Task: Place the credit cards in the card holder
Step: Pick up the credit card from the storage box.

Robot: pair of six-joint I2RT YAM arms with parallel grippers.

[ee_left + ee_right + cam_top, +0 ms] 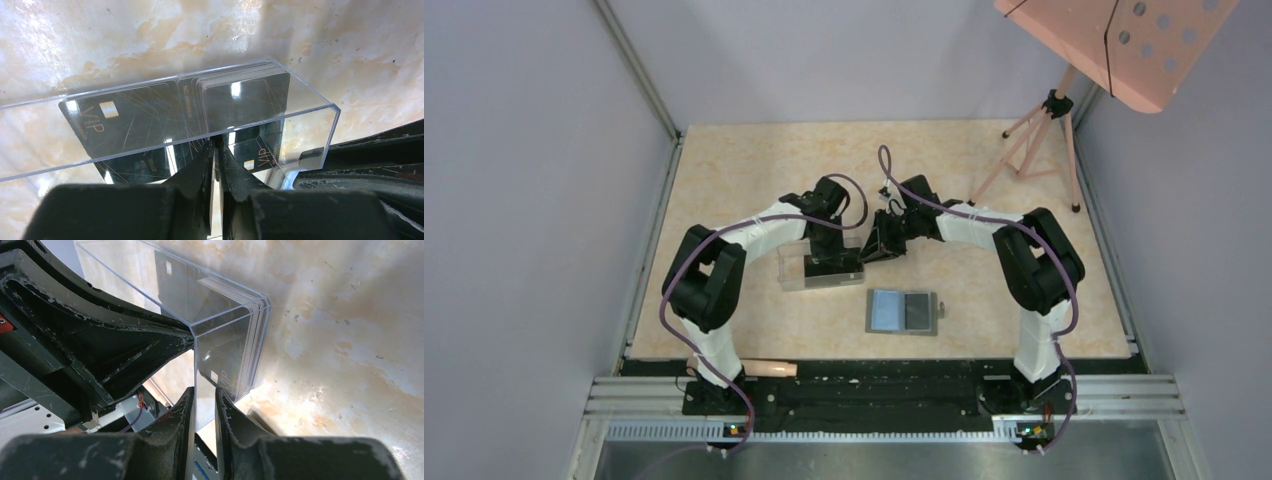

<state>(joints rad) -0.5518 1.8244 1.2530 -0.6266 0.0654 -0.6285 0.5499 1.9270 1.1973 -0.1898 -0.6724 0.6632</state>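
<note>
A stack of black credit cards (245,100) stands at one end of a clear plastic box (792,270), and one card (115,125) leans along its far wall. My left gripper (216,144) reaches down into the box, shut on the edge of a single card; from above it sits over the box (831,262). My right gripper (204,390) is shut on the box's clear end wall (220,310), beside the card stack (250,350), and appears at the box's right end (874,248). The gray card holder (902,311) lies open nearer the arms, its right half dark.
A tripod (1034,140) carrying a pink board (1114,40) stands at the back right. A short tan stick (759,368) lies at the table's front edge by the left base. Walls close in the table on both sides.
</note>
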